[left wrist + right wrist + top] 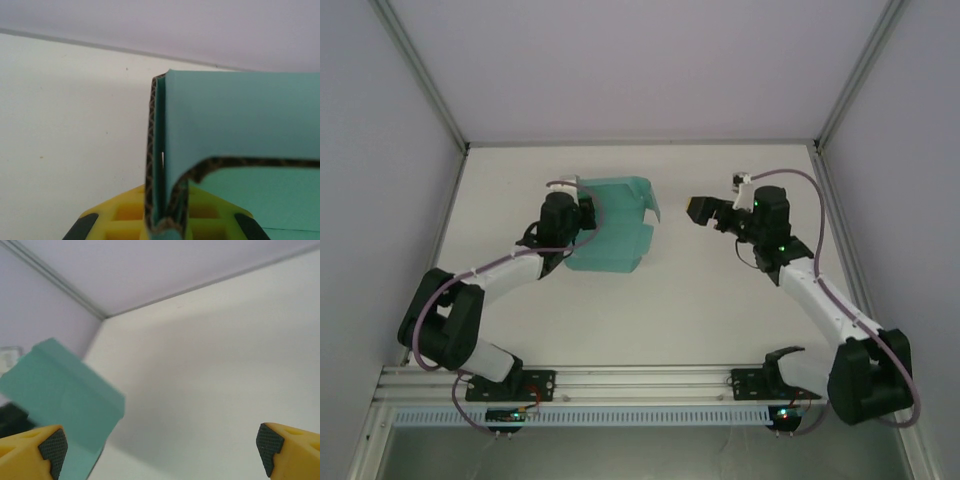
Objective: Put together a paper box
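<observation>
The paper box (615, 228), a teal card sheet with its flaps partly folded up, was left of centre over the white bench (680, 310); the left claw (582, 215) was clamped on the sheet's left edge, a doubled fold of card pinched between its yellow fingers (125, 217); the right claw (700, 210) hung apart to the right of the box, facing it, jaws spread wide, nothing between the dark pads (52, 447).

We see the paper box (240, 120) as matt teal card, its cut edge corrugated; the worktop (720, 300) looks smooth, matt white.
</observation>
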You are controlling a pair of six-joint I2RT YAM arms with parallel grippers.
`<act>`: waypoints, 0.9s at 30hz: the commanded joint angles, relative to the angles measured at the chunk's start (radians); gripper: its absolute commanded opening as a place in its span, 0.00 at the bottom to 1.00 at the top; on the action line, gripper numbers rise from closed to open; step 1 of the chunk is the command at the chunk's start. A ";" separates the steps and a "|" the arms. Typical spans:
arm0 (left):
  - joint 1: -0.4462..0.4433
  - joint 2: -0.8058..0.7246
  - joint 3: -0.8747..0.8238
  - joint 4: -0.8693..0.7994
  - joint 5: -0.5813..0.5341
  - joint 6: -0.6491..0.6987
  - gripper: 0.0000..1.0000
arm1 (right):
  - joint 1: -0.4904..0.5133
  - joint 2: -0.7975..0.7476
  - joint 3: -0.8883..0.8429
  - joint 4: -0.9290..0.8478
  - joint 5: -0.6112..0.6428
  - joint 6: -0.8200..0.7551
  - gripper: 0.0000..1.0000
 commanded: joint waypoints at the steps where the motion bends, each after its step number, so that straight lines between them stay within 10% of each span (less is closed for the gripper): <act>1: -0.003 0.010 0.022 -0.066 0.071 0.065 0.00 | 0.024 0.043 0.093 -0.318 0.234 -0.314 0.99; 14: -0.049 0.080 0.089 -0.120 0.027 0.096 0.00 | 0.145 0.433 0.374 -0.374 -0.188 -0.567 0.59; 27: -0.091 0.127 0.141 -0.160 -0.059 0.116 0.00 | 0.231 0.468 0.409 -0.370 -0.052 -0.496 0.52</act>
